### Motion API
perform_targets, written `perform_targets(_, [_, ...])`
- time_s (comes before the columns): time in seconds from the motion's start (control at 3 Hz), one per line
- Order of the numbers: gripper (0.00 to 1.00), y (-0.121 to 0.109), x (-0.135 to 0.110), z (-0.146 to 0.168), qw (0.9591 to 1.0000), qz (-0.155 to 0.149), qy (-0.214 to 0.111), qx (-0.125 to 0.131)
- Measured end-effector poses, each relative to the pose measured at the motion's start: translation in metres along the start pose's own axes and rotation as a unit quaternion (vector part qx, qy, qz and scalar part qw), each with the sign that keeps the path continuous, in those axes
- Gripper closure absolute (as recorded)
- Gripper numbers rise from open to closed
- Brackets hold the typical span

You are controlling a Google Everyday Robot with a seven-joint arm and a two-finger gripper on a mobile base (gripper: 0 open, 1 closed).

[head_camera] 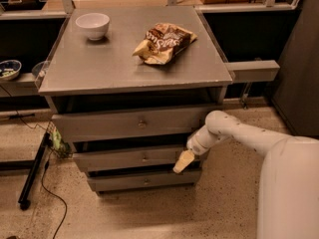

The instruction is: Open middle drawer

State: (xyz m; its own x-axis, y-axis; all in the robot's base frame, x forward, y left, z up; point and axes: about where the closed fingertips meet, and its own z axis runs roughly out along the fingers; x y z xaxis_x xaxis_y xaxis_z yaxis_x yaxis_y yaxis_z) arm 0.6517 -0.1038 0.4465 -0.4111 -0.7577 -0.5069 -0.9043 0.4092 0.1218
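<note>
1. Speckled beige floor [149, 213] runs around a grey cabinet; its flat top [109, 63] carries a white bowl [92, 25] at the back left and a crumpled snack bag [163, 43] at the back right, well apart.
2. Dark shelving stands behind the cabinet, with a pale ledge [251, 69] jutting out at its right.
3. On the left, a black cable [47, 185] trails over the floor beside a dark stand leg [34, 176].
4. Three grey fronts are stacked under the top. The middle drawer [124, 159] sits between the top drawer [114, 125] and the bottom drawer [134, 181], with its small knob [145, 158] at the centre and a dark gap above it.
5. The white arm [234, 131] reaches in from the right. The gripper [183, 162] hangs at the right end of the middle drawer's front, away from the knob.
6. Only a tan tip of the gripper shows. It is open, but I cannot tell whether it touches the drawer.
7. A small bowl [9, 68] on the left shelf is cut off by the edge.
</note>
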Motion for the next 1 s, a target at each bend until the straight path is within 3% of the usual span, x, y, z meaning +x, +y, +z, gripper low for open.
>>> perform_targets(0.67, [0.0, 0.002, 0.002, -0.001, 1.0, 0.0, 0.0, 0.0])
perform_targets(1.0, [0.0, 0.011, 0.009, -0.002, 0.9997, -0.003, 0.002, -0.022])
